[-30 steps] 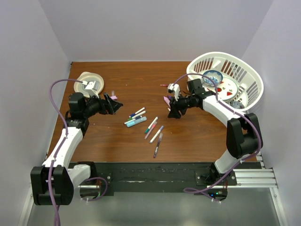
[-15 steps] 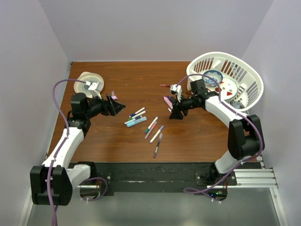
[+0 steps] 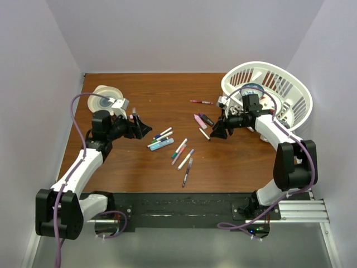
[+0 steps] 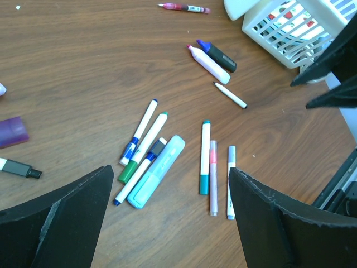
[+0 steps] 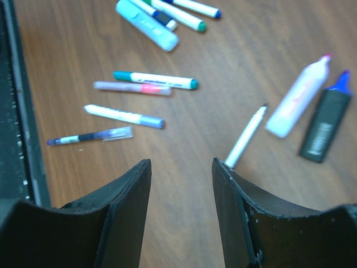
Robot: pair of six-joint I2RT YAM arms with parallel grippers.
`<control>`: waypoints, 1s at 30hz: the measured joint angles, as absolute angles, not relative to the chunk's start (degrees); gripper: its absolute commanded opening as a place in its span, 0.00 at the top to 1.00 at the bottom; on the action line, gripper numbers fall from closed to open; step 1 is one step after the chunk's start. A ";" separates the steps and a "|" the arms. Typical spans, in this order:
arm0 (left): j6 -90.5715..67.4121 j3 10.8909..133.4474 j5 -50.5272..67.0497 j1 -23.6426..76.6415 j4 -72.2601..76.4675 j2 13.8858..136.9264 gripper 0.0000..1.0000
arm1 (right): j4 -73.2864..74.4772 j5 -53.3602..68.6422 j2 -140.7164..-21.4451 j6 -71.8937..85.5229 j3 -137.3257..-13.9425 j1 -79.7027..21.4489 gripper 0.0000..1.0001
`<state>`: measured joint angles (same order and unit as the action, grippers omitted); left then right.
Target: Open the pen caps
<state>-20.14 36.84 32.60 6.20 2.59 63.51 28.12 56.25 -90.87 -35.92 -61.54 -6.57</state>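
Several pens (image 3: 179,148) lie loose at the table's middle. In the left wrist view a teal highlighter (image 4: 157,171) lies beside slim white pens (image 4: 142,147), with a teal-ended pen (image 4: 204,158) to their right. Farther off lie a pink highlighter (image 4: 209,64) and a black highlighter (image 4: 217,54), both with bare tips, and a thin white pen (image 4: 230,95). A purple cap (image 4: 12,132) sits at the left edge. My left gripper (image 4: 170,169) hovers open over the cluster, holding nothing. My right gripper (image 5: 180,162) is open and empty, beside the thin white pen (image 5: 245,137).
A white basket (image 3: 295,95) holding dishes stands at the back right, close behind my right arm. A pale round container (image 3: 106,96) sits at the back left. A red pen (image 3: 201,102) lies alone toward the back. A black cap piece (image 4: 19,168) lies near the purple cap.
My right gripper has drawn back to the right toward the basket, uncovering the pink and black highlighters on the table. My left gripper has edged right toward the pens.
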 measured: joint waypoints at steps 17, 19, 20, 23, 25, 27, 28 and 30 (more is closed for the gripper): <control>-17.67 38.17 26.41 13.45 -4.27 63.99 0.19 | 22.85 56.07 -85.01 -30.02 -57.82 -7.11 0.48; -17.17 39.20 23.09 17.67 -6.96 66.00 0.23 | 22.87 56.05 -85.12 -29.98 -57.82 -7.11 0.48; -16.97 39.90 21.39 19.79 -8.25 67.00 0.28 | 22.90 56.03 -85.19 -29.93 -57.82 -7.11 0.48; -16.88 41.82 16.43 25.87 -11.11 69.71 0.35 | 22.90 55.77 -85.91 -29.56 -57.84 -7.38 0.49; -16.93 42.83 13.13 29.63 -12.64 71.22 0.37 | 22.92 55.18 -86.78 -29.41 -57.84 -7.64 0.49; -16.99 44.40 10.09 32.91 -14.26 73.01 0.40 | 23.00 54.92 -87.72 -29.30 -57.84 -7.97 0.49; -17.02 45.39 8.88 34.06 -14.76 74.06 0.41 | 23.07 54.81 -88.14 -29.21 -57.84 -8.14 0.49; -16.97 49.08 4.95 37.36 -16.78 77.87 0.43 | 23.11 54.63 -88.75 -29.12 -57.84 -8.36 0.49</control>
<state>-16.97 49.08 4.95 37.36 -16.78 77.87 23.11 54.63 -88.75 -29.12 -57.84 -8.36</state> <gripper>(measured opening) 0.599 0.516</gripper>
